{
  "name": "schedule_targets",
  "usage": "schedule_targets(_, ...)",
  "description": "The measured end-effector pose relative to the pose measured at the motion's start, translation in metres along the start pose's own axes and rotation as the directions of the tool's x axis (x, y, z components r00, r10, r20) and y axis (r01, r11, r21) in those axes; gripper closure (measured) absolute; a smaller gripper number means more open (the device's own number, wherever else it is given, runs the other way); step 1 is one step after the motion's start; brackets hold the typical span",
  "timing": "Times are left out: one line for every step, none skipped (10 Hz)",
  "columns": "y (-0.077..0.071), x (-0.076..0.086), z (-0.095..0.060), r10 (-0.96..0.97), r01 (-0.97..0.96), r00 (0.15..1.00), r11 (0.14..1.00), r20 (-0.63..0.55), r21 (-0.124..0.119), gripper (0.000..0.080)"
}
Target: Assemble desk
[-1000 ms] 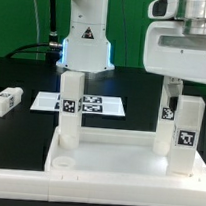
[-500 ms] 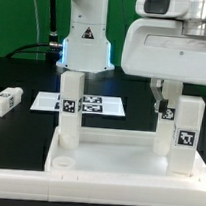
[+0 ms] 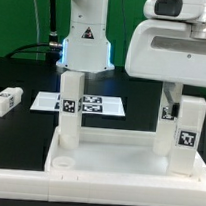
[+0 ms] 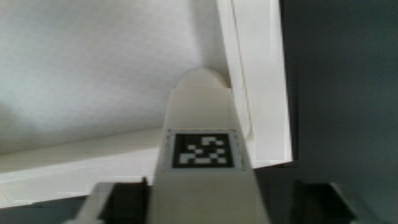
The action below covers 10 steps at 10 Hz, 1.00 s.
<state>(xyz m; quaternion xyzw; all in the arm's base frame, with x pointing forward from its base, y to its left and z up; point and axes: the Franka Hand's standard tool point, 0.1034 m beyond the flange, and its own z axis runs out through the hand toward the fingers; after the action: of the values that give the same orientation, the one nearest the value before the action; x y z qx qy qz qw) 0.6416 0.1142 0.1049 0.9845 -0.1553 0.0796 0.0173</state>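
Observation:
The white desk top [image 3: 112, 152] lies with its rim up at the front of the exterior view. Three white tagged legs stand in its corners: one at the left [image 3: 69, 108], one at the front right [image 3: 189, 136], and one at the back right [image 3: 169, 108]. My gripper [image 3: 170, 90] hangs straight over the front right leg. In the wrist view that leg [image 4: 203, 130] rises between my fingers [image 4: 128, 203] with its tag facing the camera. My gripper [image 4: 222, 206] straddles it, and dark gaps show beside the leg. A fourth leg [image 3: 4, 101] lies loose on the table at the exterior view's left.
The marker board [image 3: 86, 104] lies flat behind the desk top. The robot base [image 3: 84, 34] stands at the back, with cables to its left. The table is black. The desk top's inside [image 4: 89, 70] fills much of the wrist view.
The gripper body turned in place. The front right leg's top has tipped slightly right; the other legs and desk top have not moved.

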Motion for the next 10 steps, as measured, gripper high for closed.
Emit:
schedule_targets(0.0002,0.0,0.0002,0.073,-0.073,0.997,0.997,0.0,0.0,0.0511)
schedule_targets(0.0004,0.0001,0.0005,0.117,-0.117,0.993,0.993,0.0,-0.001,0.0511)
schedule_targets(0.0002,0.0017,0.0011,0.288,-0.288,0.958,0.958,0.011,-0.014,0.0511)
schedule_targets(0.0005,0.0021,0.0017,0.43,-0.43,0.903,0.903,0.013,-0.019,0.0511)
schedule_targets(0.0016,0.0029,0.0018,0.607,-0.606,0.795,0.795,0.027,-0.015,0.0511)
schedule_targets(0.0031,0.0037,0.0019,0.732,-0.732,0.679,0.681,0.05,-0.015,0.0511)
schedule_targets(0.0042,0.0049,0.002,0.812,-0.812,0.581,0.583,0.06,-0.023,0.0511)
schedule_targets(0.0045,0.005,0.0024,0.889,-0.89,0.453,0.455,0.063,-0.025,0.0509)
schedule_targets(0.0042,0.0043,0.0025,0.934,-0.935,0.353,0.355,0.063,-0.021,0.0509)
schedule_targets(0.0042,0.0042,0.0024,0.957,-0.958,0.285,0.287,0.063,-0.027,0.0509)
